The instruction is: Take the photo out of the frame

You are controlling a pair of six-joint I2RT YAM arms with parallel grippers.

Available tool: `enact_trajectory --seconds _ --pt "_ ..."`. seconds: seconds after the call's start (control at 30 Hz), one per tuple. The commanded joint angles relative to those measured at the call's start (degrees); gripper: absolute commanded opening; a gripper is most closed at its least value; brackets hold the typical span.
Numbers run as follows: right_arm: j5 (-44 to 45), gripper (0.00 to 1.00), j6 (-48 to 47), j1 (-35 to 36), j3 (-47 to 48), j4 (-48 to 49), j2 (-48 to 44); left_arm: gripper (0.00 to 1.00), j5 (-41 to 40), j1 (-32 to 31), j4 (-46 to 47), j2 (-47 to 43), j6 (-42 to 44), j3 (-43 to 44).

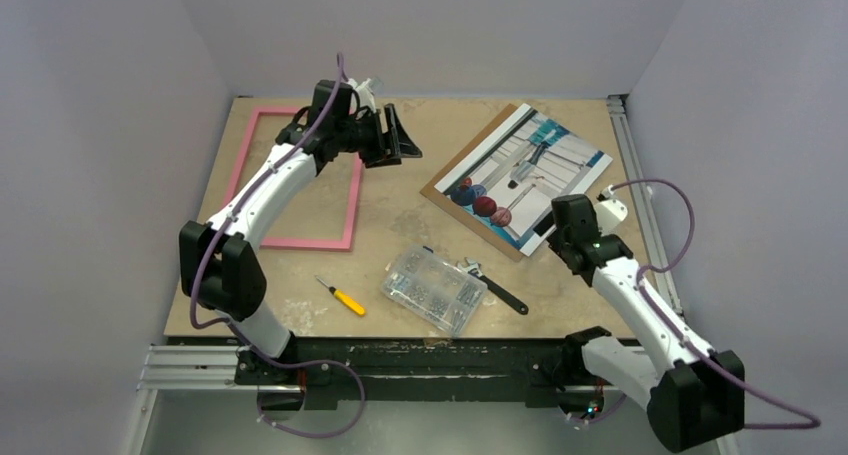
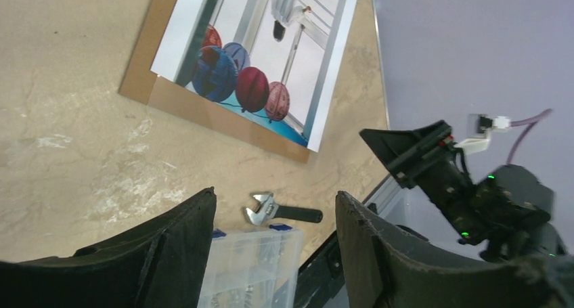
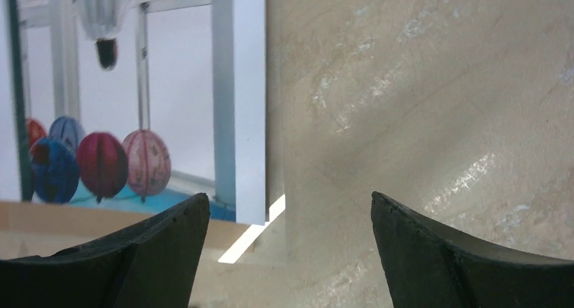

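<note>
Pale lilac-grey walls [image 1: 440, 30] close in the bench [image 1: 395, 215] on three sides. Its top is mottled beige, with a metal rail [image 1: 195, 360] along its near edge.

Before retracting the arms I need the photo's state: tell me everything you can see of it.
The photo is a rectangular paper print: white and teal striped scene, red and blue balls at one corner. It lies flat, face up, skewed, on a brown backing board at the far right of the table, outside the pink frame. The open left claw and right claw are off it.
</note>
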Motion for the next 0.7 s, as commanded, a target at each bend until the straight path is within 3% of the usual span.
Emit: enact_trajectory --seconds 0.0,0.13,0.27,0.43,0.67 --pt "-10.47 0.90 -17.68 0.17 3.82 -5.45 -8.08 0.64 -9.02 -3.44 -3.67 -7.23 9.49 2.00" --pt "-20.74 0.94 -23.29 0.18 5.84 -8.18 -16.19 0.65 -18.34 -8.29 -5.13 -14.09 14.81 0.73" --pt "-26.89 0.97 -25.15 0.18 10.55 -12.33 -21.78 0.66 -18.92 -8.98 -1.65 -24.25 13.09 -6.24" --pt "-24.70 0.99 -29.19 0.18 19.50 -16.12 -28.15 0.68 -24.58 -9.21 -1.40 -37.94 13.58 -9.98" --pt "-19.03 0.99 -32.90 0.18 31.71 -18.64 -30.17 0.74 -32.74 -9.21 0.49 -51.92 15.44 -10.45"
